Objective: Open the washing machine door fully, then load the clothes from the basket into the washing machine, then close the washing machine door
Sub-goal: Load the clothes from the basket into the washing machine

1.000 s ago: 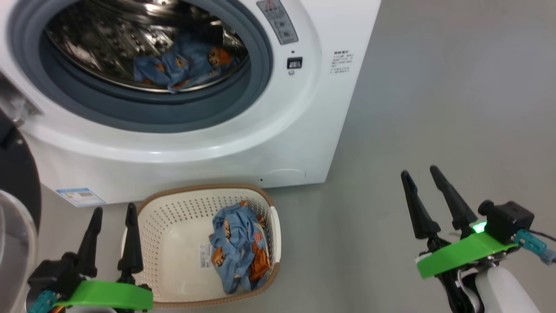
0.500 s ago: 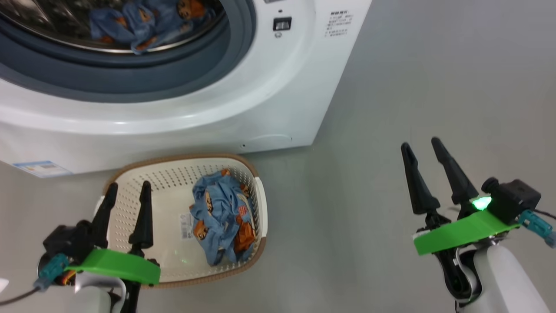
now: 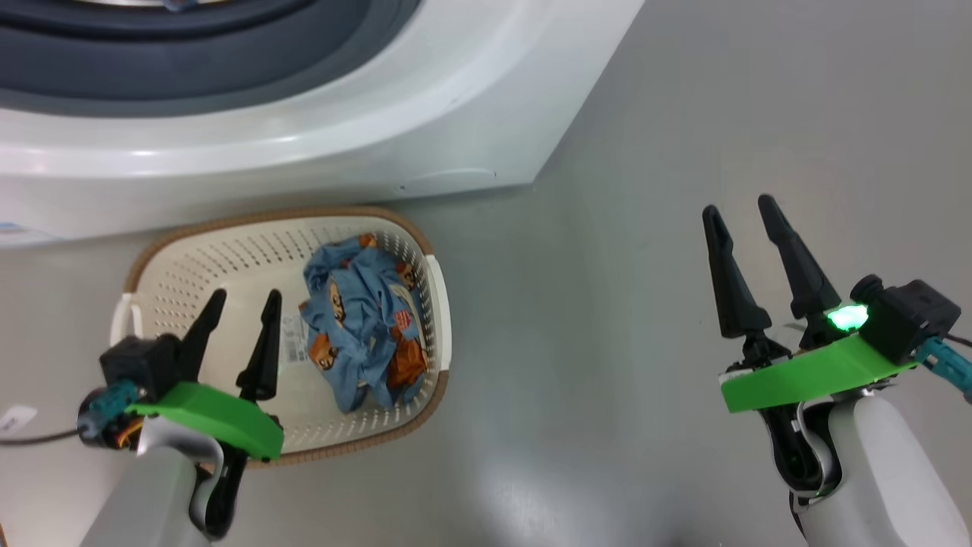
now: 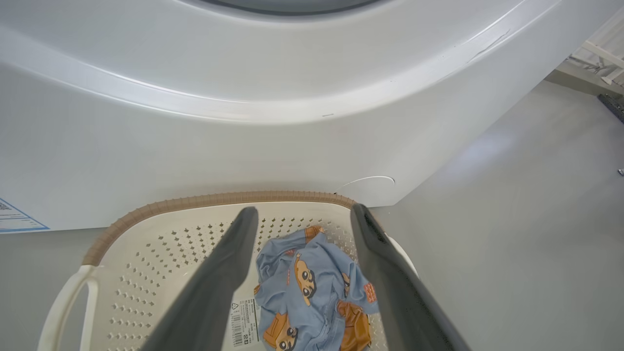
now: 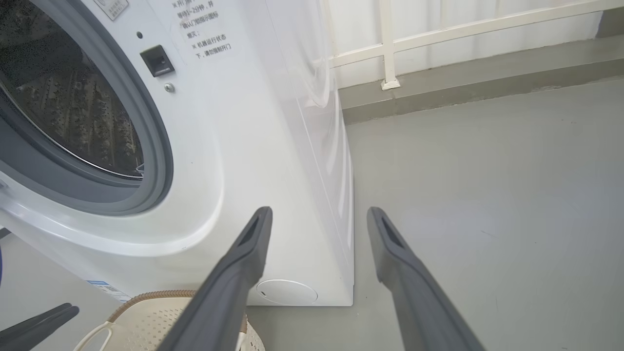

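The cream basket (image 3: 190,228) with a brown rim stands on the floor against the white washing machine (image 3: 304,152). Blue bear-print clothes (image 3: 357,319) lie bunched in its right half. My left gripper (image 3: 244,295) hovers open above the basket's left half, just left of the clothes. In the left wrist view the clothes (image 4: 312,287) lie below and between the open fingers of that gripper (image 4: 303,209). My right gripper (image 3: 738,205) hangs open over bare floor, far right of the basket. The right wrist view shows the open drum (image 5: 63,107). The washing machine door is out of view.
Grey floor (image 3: 607,304) stretches right of the machine and basket. A white railing and wall (image 5: 438,44) stand behind the machine's right side. A label sticker (image 3: 292,338) lies on the basket's bottom. A blue label (image 4: 14,219) marks the machine's lower left.
The head camera has tilted down, so the drum has slid off the top. My left gripper has moved right, from beside the basket to above it. Both grippers stay open.
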Controlling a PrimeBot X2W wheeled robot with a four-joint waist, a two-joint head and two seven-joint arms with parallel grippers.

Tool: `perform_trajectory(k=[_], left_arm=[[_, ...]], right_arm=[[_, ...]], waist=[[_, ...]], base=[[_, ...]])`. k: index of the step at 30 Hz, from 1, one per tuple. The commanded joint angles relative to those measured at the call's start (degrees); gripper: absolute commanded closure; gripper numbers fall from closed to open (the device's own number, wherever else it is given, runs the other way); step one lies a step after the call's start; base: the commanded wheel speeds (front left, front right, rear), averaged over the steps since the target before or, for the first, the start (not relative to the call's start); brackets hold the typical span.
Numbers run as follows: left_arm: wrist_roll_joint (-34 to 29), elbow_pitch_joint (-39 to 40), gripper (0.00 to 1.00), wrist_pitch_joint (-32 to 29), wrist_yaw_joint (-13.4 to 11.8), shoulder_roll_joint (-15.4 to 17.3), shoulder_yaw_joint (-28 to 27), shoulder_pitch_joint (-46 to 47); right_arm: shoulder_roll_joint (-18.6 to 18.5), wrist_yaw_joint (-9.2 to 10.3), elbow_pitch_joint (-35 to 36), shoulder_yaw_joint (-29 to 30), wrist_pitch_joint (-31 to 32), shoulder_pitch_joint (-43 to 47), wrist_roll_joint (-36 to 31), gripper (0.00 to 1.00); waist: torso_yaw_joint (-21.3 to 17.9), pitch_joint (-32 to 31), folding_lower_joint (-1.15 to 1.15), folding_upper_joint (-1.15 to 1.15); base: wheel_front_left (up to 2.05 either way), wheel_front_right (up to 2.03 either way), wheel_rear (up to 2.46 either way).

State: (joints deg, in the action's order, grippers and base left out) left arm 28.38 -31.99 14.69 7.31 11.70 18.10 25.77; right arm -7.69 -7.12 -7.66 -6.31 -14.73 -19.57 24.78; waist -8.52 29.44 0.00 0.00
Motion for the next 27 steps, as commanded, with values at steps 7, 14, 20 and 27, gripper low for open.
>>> perform_trajectory(k=[7, 14, 20, 27], left_arm=[[2.5, -6.3, 0.0, 0.3, 0.2, 3.1, 5.2, 6.9], [8.8, -11.7, 0.0, -0.4, 0.2, 4.9, 14.4, 12.1], [12.9, -15.4, 0.0, -1.9, 0.2, 6.2, 22.5, 16.5], [17.9, -19.6, 0.0, -4.7, 0.2, 6.6, 30.5, 20.8]], right_arm=[[1.1, -0.36, 2.9, -0.8, -0.3, -1.7, -1.1, 0.0], [2.0, -0.36, 3.7, -1.0, -0.3, -3.3, -1.3, 0.0], [2.7, -0.36, 4.2, -0.9, -0.3, -4.2, -1.6, 0.0], [3.5, -0.36, 4.5, -1.3, -0.3, -5.1, -1.5, 0.0]], waist=[[-1.5, 7.3, 0.0, 0.0], [-3.0, 11.9, 0.0, 0.0], [-3.8, 15.4, 0.0, 0.0], [-4.9, 18.4, 0.0, 0.0]], base=[[0.0, 0.0, 0.0], [0.0, 0.0, 0.0], [0.0, 0.0, 0.0], [0.0, 0.0, 0.0]])
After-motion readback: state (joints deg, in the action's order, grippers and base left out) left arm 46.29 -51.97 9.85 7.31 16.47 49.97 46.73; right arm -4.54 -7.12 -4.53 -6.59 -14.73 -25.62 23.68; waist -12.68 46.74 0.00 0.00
